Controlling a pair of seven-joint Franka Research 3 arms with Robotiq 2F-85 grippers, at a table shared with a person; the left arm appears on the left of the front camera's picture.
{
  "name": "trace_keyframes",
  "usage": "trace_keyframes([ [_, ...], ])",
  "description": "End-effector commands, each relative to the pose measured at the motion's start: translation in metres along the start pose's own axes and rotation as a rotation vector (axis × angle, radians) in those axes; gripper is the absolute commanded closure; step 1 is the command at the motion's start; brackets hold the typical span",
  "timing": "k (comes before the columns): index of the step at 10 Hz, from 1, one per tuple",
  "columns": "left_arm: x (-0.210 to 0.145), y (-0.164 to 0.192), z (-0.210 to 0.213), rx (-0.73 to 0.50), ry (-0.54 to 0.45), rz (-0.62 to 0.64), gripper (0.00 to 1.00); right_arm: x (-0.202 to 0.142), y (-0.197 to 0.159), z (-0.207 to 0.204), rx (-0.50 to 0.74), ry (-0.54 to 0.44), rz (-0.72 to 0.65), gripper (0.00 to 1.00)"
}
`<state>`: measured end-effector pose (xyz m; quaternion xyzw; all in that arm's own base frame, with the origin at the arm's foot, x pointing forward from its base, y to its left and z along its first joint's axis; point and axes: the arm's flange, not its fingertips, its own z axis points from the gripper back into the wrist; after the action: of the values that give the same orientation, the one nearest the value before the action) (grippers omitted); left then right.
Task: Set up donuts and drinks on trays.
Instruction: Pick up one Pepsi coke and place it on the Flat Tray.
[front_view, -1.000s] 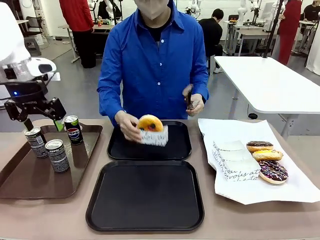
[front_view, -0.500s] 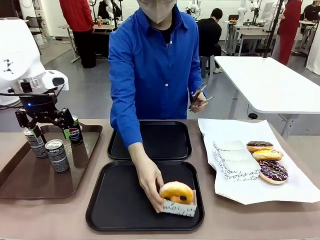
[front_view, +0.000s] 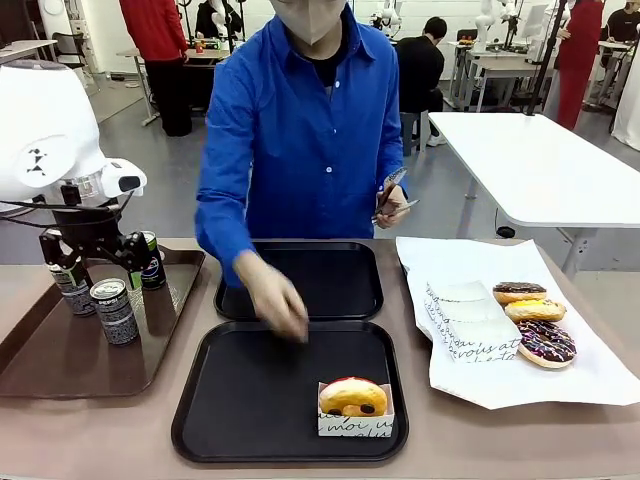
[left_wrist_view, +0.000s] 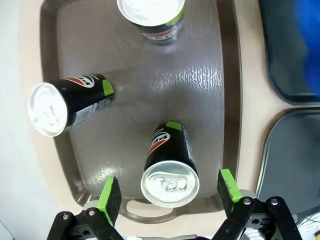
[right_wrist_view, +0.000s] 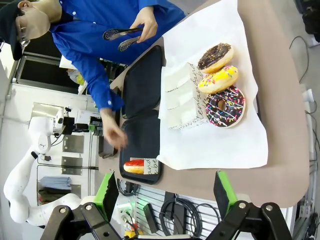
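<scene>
Brown tray (front_view: 60, 360): the picture's left edge cuts off its left end in the front view.
Near tray (front_view: 250, 400): you see all of it, black; one donut sits at its front right.
Far tray (front_view: 330, 285): the person's forearm crosses its left part; the rest is bare.
Paper (front_view: 590, 380): white sheet right of the trays; its near right corner runs off the picture.
Hand (front_view: 280, 308): blurred, over the gap between the two black trays, so you cannot make out the fingers. It is apart from the donut.
Other hand (front_view: 392, 208): holds tongs (front_view: 398, 190) up near the chest.
Left gripper (left_wrist_view: 169, 192): jaws spread wide and holding nothing; in your wrist view the green pads stand either side of one can (left_wrist_view: 167, 150), clear of it.
Right gripper (right_wrist_view: 165, 195): jaws wide apart and empty, high above the table's paper end.
Donut (front_view: 352, 398): red-iced, upright in its white sleeve.
Three donuts (front_view: 535, 310): in a row on the paper's right, touching.
Cans (front_view: 113, 310): three upright on the brown tray; the two rear ones are partly hidden behind the left gripper's fingers.
</scene>
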<state>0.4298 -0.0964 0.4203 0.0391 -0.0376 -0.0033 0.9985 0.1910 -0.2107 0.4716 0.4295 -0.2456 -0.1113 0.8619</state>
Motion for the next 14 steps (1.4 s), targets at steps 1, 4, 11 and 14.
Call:
trace_keyframes([
  [1, 0.006, 0.0, -0.009, -0.056, 0.013, 0.02, 0.0, 0.001, -0.001, -0.001, 0.025, -0.008, 0.016, 0.0],
  [4, 0.007, 0.004, -0.023, -0.07, 0.035, 0.028, 0.0, 0.001, -0.001, -0.001, 0.025, -0.008, 0.016, 0.0],
  [11, 0.004, 0.002, -0.045, -0.065, 0.066, 0.019, 0.0, 0.001, -0.001, -0.001, 0.025, -0.008, 0.016, 0.0],
  [14, 0.004, 0.003, -0.046, -0.069, 0.066, 0.022, 0.0, 0.001, -0.001, -0.001, 0.025, -0.008, 0.016, 0.0],
])
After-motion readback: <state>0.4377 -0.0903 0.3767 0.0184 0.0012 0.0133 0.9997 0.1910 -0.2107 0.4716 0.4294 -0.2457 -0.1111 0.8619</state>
